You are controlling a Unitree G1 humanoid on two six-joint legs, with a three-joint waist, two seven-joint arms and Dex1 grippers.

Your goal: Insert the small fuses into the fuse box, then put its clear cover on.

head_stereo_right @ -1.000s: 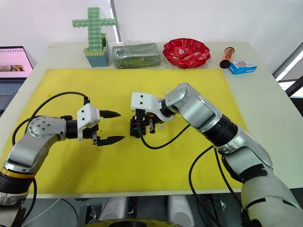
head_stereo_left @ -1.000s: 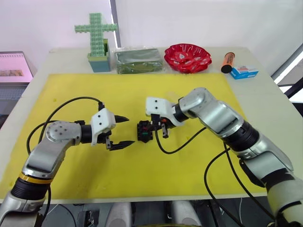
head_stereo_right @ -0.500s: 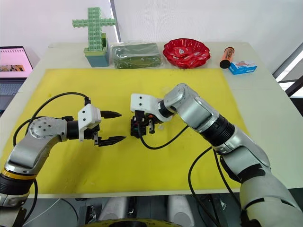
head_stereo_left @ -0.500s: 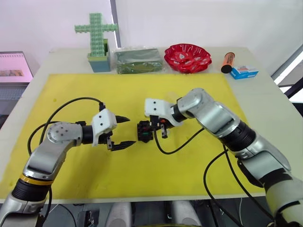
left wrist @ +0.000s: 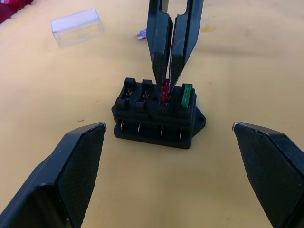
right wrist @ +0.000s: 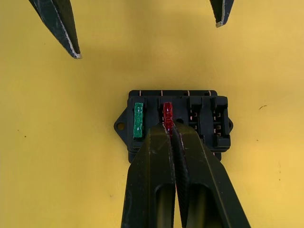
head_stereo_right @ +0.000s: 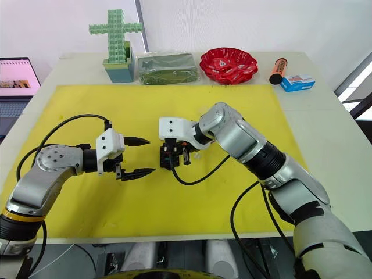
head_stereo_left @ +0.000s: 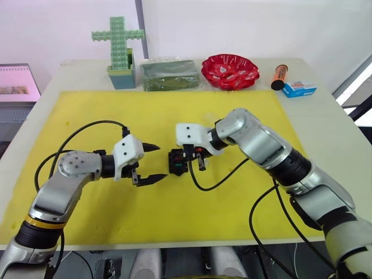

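Observation:
The fuse box (head_stereo_left: pixel 176 161), a small black slotted block, lies mid-mat on the yellow mat (head_stereo_left: pixel 174 110). A green fuse (right wrist: pixel 138 120) stands in its end slot. A red fuse (right wrist: pixel 167 113) stands in the slot beside it. My right gripper (right wrist: pixel 171 128) is shut on the red fuse from above, its tips at the box's top. My left gripper (head_stereo_left: pixel 160 161) is open, just left of the box, fingers spread and touching nothing. The clear cover (left wrist: pixel 77 33) lies on the mat beyond the box. Another small fuse (left wrist: pixel 140 33) lies loose near it.
Along the table's back edge stand a green cross of blocks (head_stereo_left: pixel 118 49), a clear bag of green stuff (head_stereo_left: pixel 170 74), a red bowl (head_stereo_left: pixel 230 70), an orange cylinder (head_stereo_left: pixel 279 76) and a blue-white carton (head_stereo_left: pixel 299 88). A laptop (head_stereo_left: pixel 17 87) sits at the far left.
My right gripper has edged slightly left over the fuse box, still holding the red fuse. The left gripper and the box have stayed put.

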